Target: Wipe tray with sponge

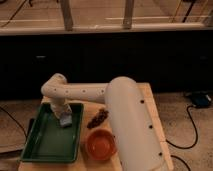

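Note:
The dark green tray point(46, 145) lies on the left part of the wooden table. My white arm reaches across from the right and bends down over the middle of the tray's far edge. My gripper point(65, 117) points down into the tray there. The small pale grey-blue sponge point(66, 121) is at the gripper's tip, on or just above the tray floor near the right wall.
A round orange bowl point(100, 144) sits on the table right of the tray. A dark reddish-brown grape-like bunch point(97, 119) lies behind the bowl. The wooden table point(148, 100) ends close behind the tray. A black cable point(192, 127) runs on the floor at right.

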`<state>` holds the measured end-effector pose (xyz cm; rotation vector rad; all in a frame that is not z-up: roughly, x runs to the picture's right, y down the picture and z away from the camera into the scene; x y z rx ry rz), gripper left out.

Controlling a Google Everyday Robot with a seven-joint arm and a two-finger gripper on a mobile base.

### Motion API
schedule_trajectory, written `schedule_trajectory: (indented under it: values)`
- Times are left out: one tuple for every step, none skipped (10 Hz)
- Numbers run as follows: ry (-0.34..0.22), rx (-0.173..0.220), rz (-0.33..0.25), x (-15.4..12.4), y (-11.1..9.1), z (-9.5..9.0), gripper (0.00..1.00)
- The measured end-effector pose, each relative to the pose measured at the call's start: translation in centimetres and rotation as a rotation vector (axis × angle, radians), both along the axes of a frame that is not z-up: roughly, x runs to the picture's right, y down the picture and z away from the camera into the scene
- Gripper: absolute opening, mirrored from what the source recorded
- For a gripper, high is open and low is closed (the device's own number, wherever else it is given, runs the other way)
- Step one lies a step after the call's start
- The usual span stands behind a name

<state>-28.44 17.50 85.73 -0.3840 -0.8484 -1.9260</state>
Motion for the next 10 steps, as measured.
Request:
schedule_trajectory:
  values:
    - [-0.022, -0.016, -0.036, -0.9, 1.2, -0.7, 0.0]
    - [-0.044, -0.032, -0.071, -1.4, 2.7, -1.8, 0.0]
    - [-0.058, -0.044, -0.095, -1.3, 4.1, -3.0, 0.0]
    - [-0.067, -0.053, -0.114, -0.9, 5.2, -3.9, 0.0]
    - [-0.07, -0.055, -0.123, -0.3, 5.9, -4.8, 0.0]
    - [-0.066, -0.054, -0.127, 0.5, 6.2, -5.5, 0.0]
    - [-0.062, -0.048, -0.122, 1.4, 6.3, -6.1, 0.0]
    - [-0.052, -0.041, -0.112, 2.1, 6.1, -6.3, 0.0]
    - [-0.038, -0.026, -0.09, 3.2, 5.2, -6.4, 0.0]
    - [-0.024, -0.012, -0.074, 4.1, 4.2, -6.2, 0.0]
